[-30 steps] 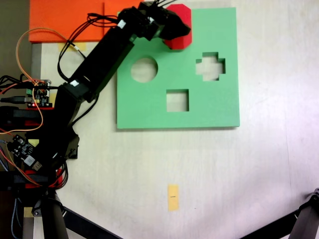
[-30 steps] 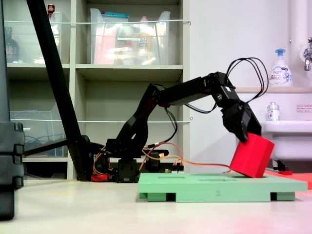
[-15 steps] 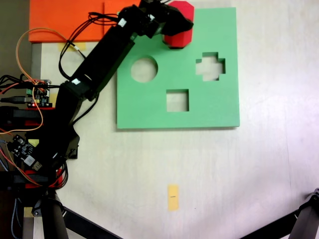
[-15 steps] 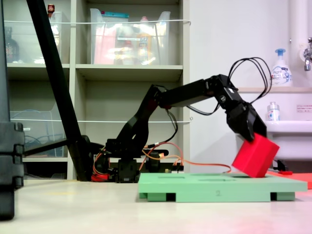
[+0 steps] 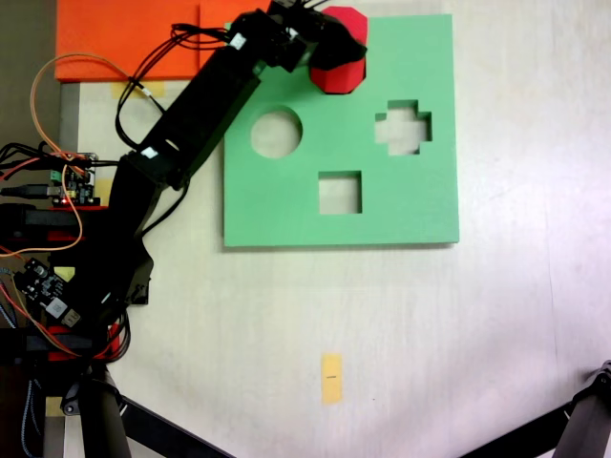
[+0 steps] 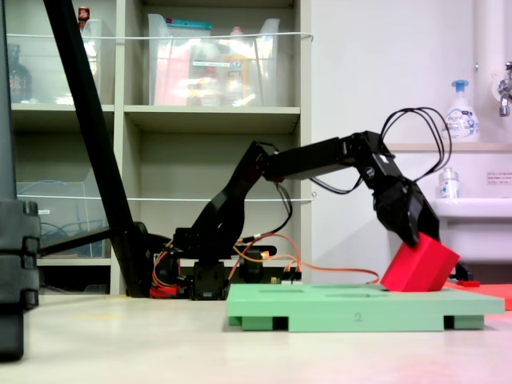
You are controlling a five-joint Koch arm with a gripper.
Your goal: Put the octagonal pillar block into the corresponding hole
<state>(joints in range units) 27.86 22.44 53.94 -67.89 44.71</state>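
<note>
In the fixed view from above, the red block (image 5: 341, 69) sits at the top edge of the green board (image 5: 401, 205), above the round hole (image 5: 276, 134) and up-left of the cross-shaped hole (image 5: 402, 127). The square hole (image 5: 340, 192) lies lower on the board. The eight-sided hole itself is hidden under the block and the arm, so I judge only that the block is at its place. The end effector (image 5: 323, 43) covers the upper left part of the block and seems to grip it, but the two jaws are hard to separate from this angle. An orange sheet (image 5: 134, 38) lies at the top left, and a small yellow tag (image 5: 330, 378) lies on the tabletop (image 5: 496, 315) below the board.

In the fixed view from the side, the block (image 6: 419, 266) is tilted. Its lower left corner looks already sunk into the board (image 6: 360, 306), while its right side stands higher above the surface. The end effector (image 6: 414, 234) comes down from the upper left and touches the top of the block, closed on it as far as I can judge. A shelf (image 6: 208, 116) stands behind the arm.

My judgement is that the task is almost done: the block is brought to its hole and partly entered. What is left is to make it straight, push it fully down, and let it go.
</note>
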